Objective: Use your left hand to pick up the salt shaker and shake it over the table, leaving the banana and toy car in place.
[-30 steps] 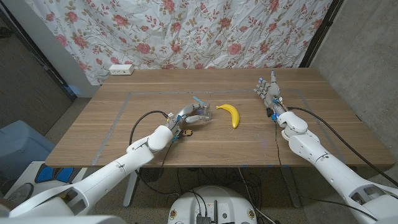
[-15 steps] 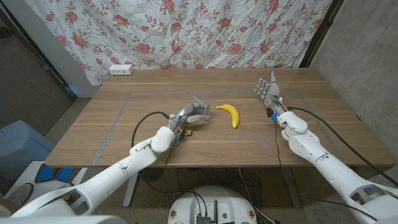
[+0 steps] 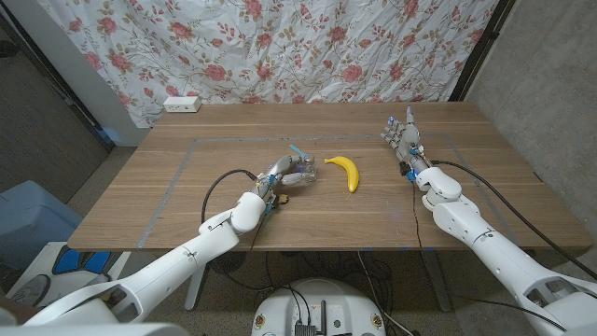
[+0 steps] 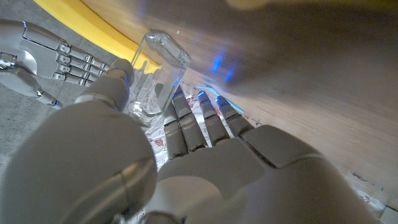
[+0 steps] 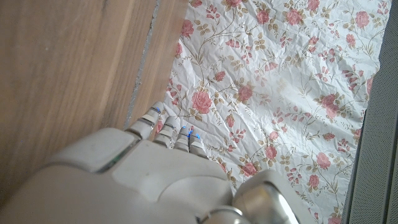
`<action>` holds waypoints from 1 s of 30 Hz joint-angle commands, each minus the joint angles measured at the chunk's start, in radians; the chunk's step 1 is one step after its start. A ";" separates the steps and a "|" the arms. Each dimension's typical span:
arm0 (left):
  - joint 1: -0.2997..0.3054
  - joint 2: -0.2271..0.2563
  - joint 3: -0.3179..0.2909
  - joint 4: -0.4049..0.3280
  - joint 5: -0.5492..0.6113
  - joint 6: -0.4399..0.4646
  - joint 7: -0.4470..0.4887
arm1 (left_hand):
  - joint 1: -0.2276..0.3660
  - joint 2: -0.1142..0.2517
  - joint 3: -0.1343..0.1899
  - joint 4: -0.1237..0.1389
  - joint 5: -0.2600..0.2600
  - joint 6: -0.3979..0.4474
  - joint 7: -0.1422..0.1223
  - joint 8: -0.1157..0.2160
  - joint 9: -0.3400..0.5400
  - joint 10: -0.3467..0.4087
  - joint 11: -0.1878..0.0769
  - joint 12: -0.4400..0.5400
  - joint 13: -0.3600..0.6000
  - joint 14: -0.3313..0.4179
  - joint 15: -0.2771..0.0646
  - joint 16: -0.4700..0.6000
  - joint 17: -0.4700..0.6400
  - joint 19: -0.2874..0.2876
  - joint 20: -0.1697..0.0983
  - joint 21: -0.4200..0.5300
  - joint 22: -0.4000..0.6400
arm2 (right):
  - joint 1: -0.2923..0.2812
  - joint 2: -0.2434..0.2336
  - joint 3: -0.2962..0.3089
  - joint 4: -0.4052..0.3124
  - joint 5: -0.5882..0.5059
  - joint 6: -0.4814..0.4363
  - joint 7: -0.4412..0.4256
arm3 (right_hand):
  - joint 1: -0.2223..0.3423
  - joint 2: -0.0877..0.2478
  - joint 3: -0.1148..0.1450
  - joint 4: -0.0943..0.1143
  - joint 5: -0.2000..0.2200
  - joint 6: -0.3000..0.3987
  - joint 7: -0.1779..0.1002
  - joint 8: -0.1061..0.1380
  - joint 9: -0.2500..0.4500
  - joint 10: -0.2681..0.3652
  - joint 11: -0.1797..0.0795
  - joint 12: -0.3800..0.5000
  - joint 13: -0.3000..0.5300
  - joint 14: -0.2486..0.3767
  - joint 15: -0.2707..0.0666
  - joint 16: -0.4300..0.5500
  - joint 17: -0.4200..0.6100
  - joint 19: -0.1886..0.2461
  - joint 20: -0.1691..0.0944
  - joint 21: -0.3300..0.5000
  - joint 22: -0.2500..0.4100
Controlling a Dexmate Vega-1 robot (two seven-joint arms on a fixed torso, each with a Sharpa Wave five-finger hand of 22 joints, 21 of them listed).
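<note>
My left hand point(image 3: 289, 172) is at the table's middle, just left of the banana point(image 3: 343, 172). In the left wrist view its thumb point(image 4: 112, 93) and fingers point(image 4: 186, 121) close around a clear glass salt shaker point(image 4: 160, 71), with the yellow banana point(image 4: 93, 28) beyond it. I cannot tell whether the shaker is off the wood. A small dark thing point(image 3: 281, 195), probably the toy car, lies by the hand's near side. My right hand point(image 3: 403, 138) stands on edge at the right, fingers apart and holding nothing; it shows as the right hand point(image 4: 43, 56) in the left wrist view.
A pale tape outline point(image 3: 191, 154) marks a rectangle on the wooden table point(image 3: 233, 131). A white power strip point(image 3: 182, 105) lies at the far left corner. A flowered curtain point(image 3: 308, 47) hangs behind the table. A blue bin point(image 3: 28, 219) stands on the floor to the left.
My left forearm has slid a little to the right and back. The hand itself has barely shifted. The right arm and banana have not moved.
</note>
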 commanded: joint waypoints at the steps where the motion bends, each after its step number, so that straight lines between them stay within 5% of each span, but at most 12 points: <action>1: -0.008 -0.015 0.013 0.024 0.029 0.003 0.045 | 0.019 0.002 -0.010 0.002 0.005 0.020 -0.001 -0.002 0.004 0.042 -0.021 0.001 0.004 0.028 -0.125 0.003 0.004 0.025 0.001 0.006 0.003 | 0.000 0.000 0.000 0.000 0.000 0.000 0.000 | 0.000 0.102 -0.001 0.006 0.007 0.000 0.008 0.003 0.004 -0.006 -0.001 0.007 0.004 -0.006 -0.035 0.004 0.005 0.005 -0.001 0.006 0.005; 16: -0.004 -0.021 0.009 0.012 0.069 -0.006 0.125 | 0.047 0.033 -0.037 0.007 0.006 0.146 -0.021 0.011 0.009 0.149 -0.033 0.002 0.009 0.121 -0.153 0.004 0.006 0.079 -0.006 0.004 0.004 | 0.000 0.000 0.000 0.001 0.000 0.000 0.000 | 0.000 0.102 -0.001 0.006 0.007 -0.001 0.008 0.003 0.004 -0.007 -0.001 0.007 0.004 -0.006 -0.035 0.004 0.005 0.005 -0.001 0.006 0.005; 30: 0.019 0.016 -0.019 -0.062 0.096 0.008 0.148 | 0.048 0.040 -0.046 0.010 0.005 0.147 -0.028 0.001 0.010 0.147 -0.032 -0.011 0.010 0.114 -0.152 -0.006 0.005 0.075 -0.011 -0.003 0.005 | 0.000 0.000 0.000 0.000 0.000 0.000 0.000 | 0.000 0.102 -0.001 0.006 0.007 -0.001 0.009 0.003 0.004 -0.007 -0.001 0.007 0.004 -0.006 -0.034 0.004 0.005 0.005 -0.001 0.006 0.005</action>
